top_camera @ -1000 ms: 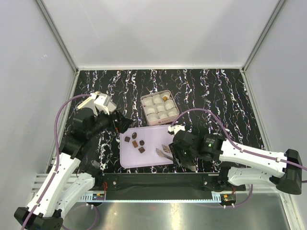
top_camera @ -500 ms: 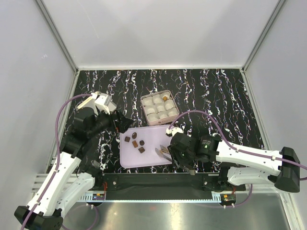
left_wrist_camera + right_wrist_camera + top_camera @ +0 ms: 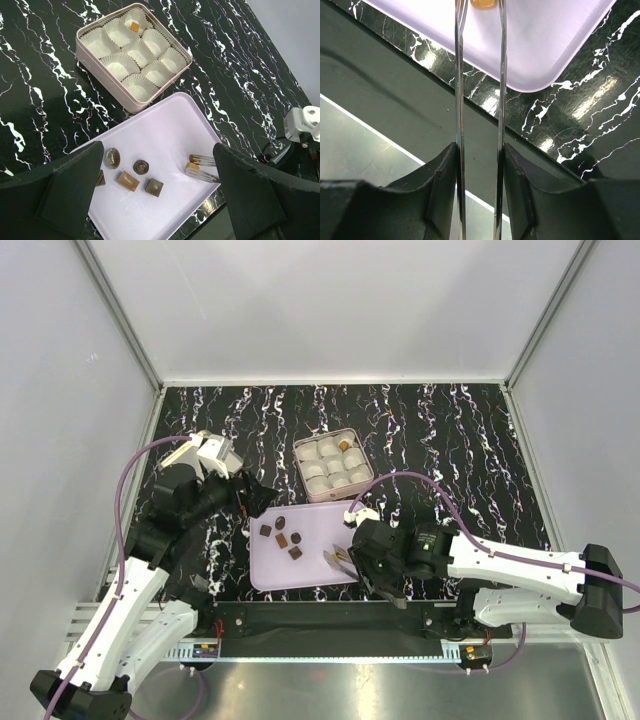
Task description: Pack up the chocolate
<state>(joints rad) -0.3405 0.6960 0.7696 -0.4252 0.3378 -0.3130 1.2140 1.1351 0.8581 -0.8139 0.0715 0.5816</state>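
Several small chocolate pieces (image 3: 281,539) lie on the left half of a lilac tray (image 3: 325,522); in the left wrist view there are dark ones (image 3: 141,166) and an orange-tan one (image 3: 128,181). Another orange-tan piece (image 3: 132,26) sits in a paper cup of the square tin (image 3: 95,62). My right gripper (image 3: 366,558) (image 3: 480,150) is shut on metal tongs (image 3: 458,75) (image 3: 202,166), whose tips rest low over the tray's right near part. Something orange-tan shows at the tong tips; I cannot tell what it is. My left gripper (image 3: 252,495) (image 3: 159,147) hangs open above the tray's left side, holding nothing.
The tin (image 3: 331,465) stands just behind the tray on the black marbled table (image 3: 450,440); its other white paper cups (image 3: 125,64) hold nothing. The tray's near edge (image 3: 530,85) lies close to the table's front rail. White walls close in the sides and back.
My right arm has shifted a little to the left, carrying the tong tips further in over the tray, and the tongs are squeezed slightly closer. The left arm and the chocolates have not moved.
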